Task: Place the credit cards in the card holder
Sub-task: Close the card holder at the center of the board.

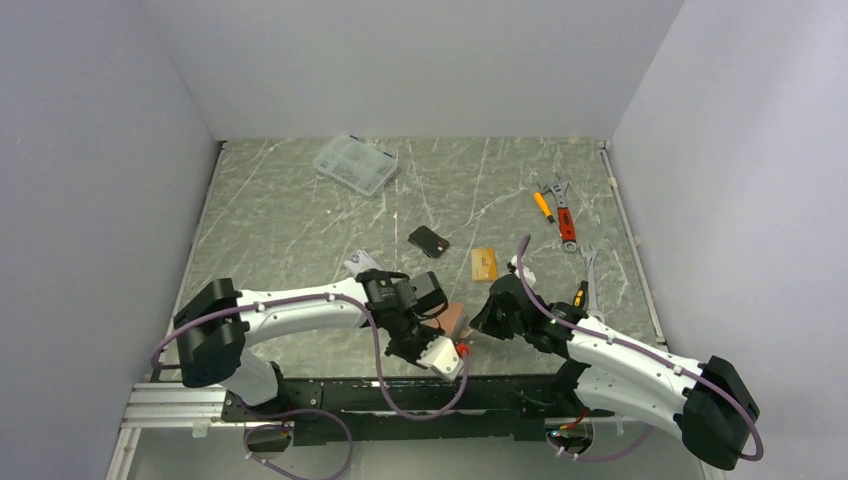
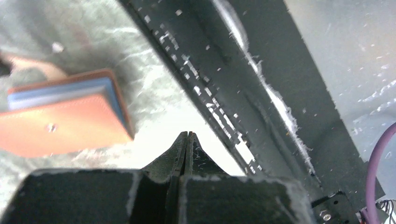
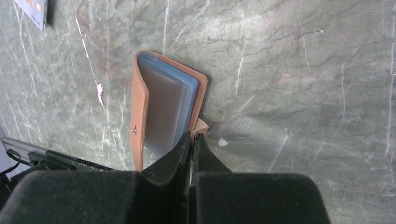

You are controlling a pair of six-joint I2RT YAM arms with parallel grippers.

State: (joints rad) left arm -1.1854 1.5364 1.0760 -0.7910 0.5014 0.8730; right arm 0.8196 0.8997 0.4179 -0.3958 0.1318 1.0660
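Beside clenched, empty left gripper (image 2: 187, 136): card holder (image 2: 65, 126); right gripper (image 3: 192, 136) pinches its tab.

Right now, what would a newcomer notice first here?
The half-open card holder sits at the near edge of the table. The right tool seems to pinch its tab, and the left tool beside it is shut on nothing. The silver-grey card, black card and orange-gold card lie loose beyond it.
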